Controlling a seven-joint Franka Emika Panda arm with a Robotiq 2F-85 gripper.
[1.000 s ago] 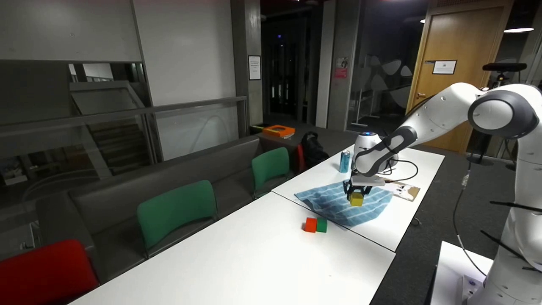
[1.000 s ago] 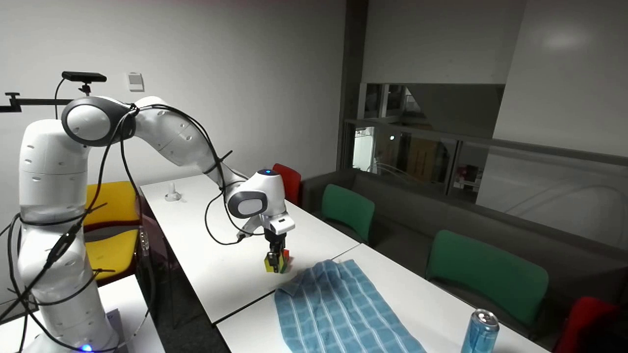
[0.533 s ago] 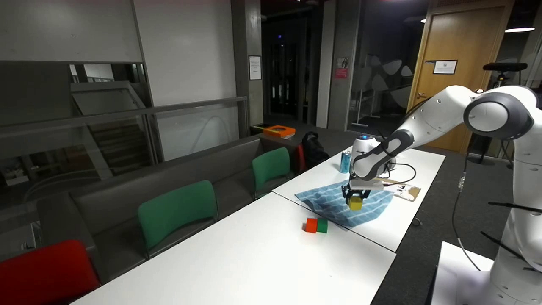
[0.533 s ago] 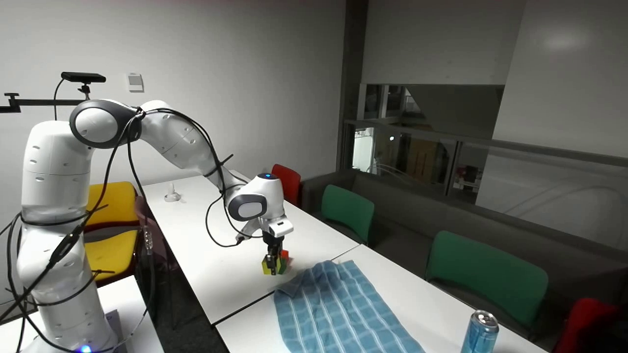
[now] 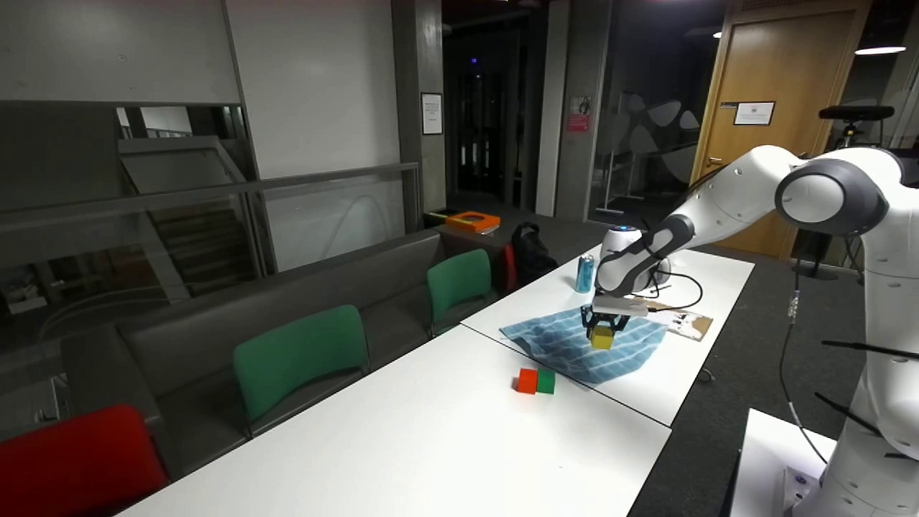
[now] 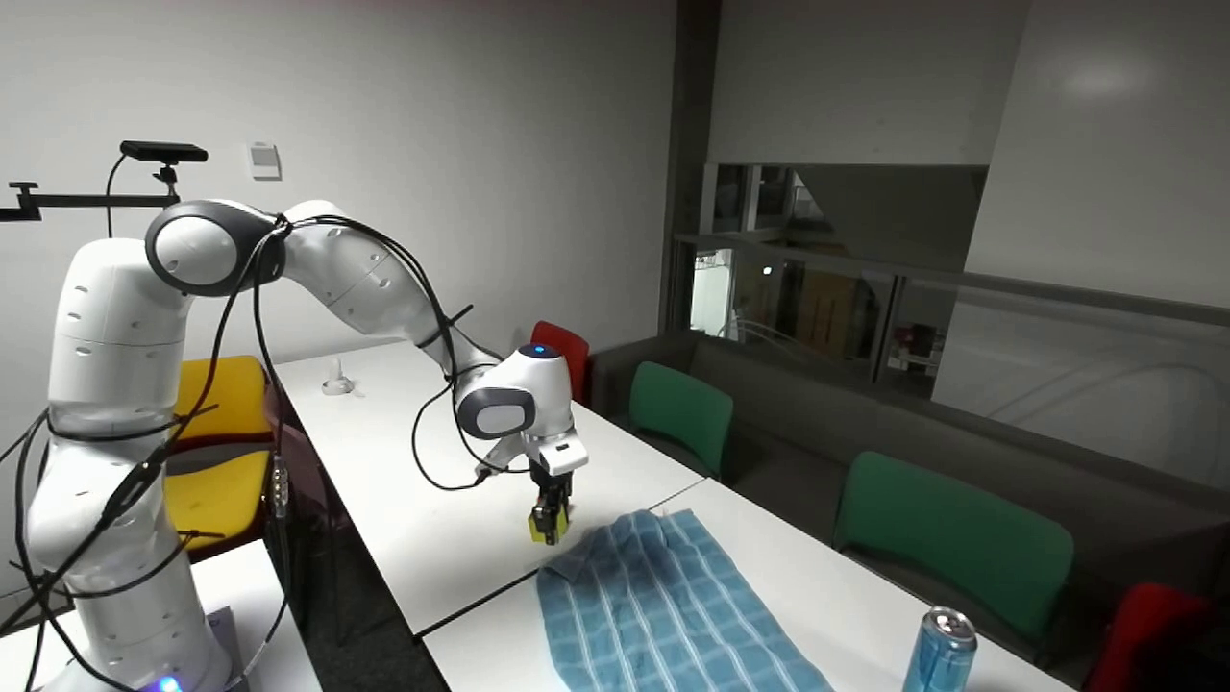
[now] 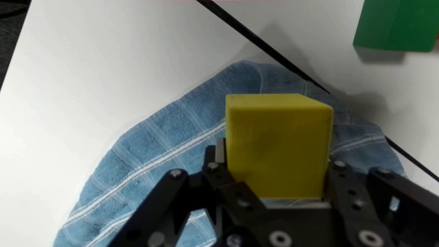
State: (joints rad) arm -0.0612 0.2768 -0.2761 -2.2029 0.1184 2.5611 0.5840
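Observation:
My gripper (image 7: 274, 164) is shut on a yellow block (image 7: 279, 151), with one finger on each side of it. The block also shows in both exterior views (image 5: 602, 339) (image 6: 536, 528), held in the air. A blue striped cloth (image 7: 147, 151) lies crumpled on the table below and also shows in both exterior views (image 5: 556, 345) (image 6: 663, 605). A green block (image 7: 394, 25) sits at the upper right of the wrist view. In an exterior view the green block (image 5: 546, 381) stands beside a red block (image 5: 527, 381). In an exterior view the gripper (image 6: 551, 522) hides both.
A blue can (image 5: 584, 274) stands on the white table (image 5: 402, 431) beyond the cloth; it also shows in an exterior view (image 6: 942, 654). A flat picture-like sheet (image 5: 686, 323) lies near the table edge. A dark seam (image 7: 253, 37) splits the table. Green chairs (image 5: 301, 359) line one side.
The gripper, still holding the yellow block, dips slightly, then rises and shifts a little toward the cloth. The red and green blocks have become hidden behind it in an exterior view.

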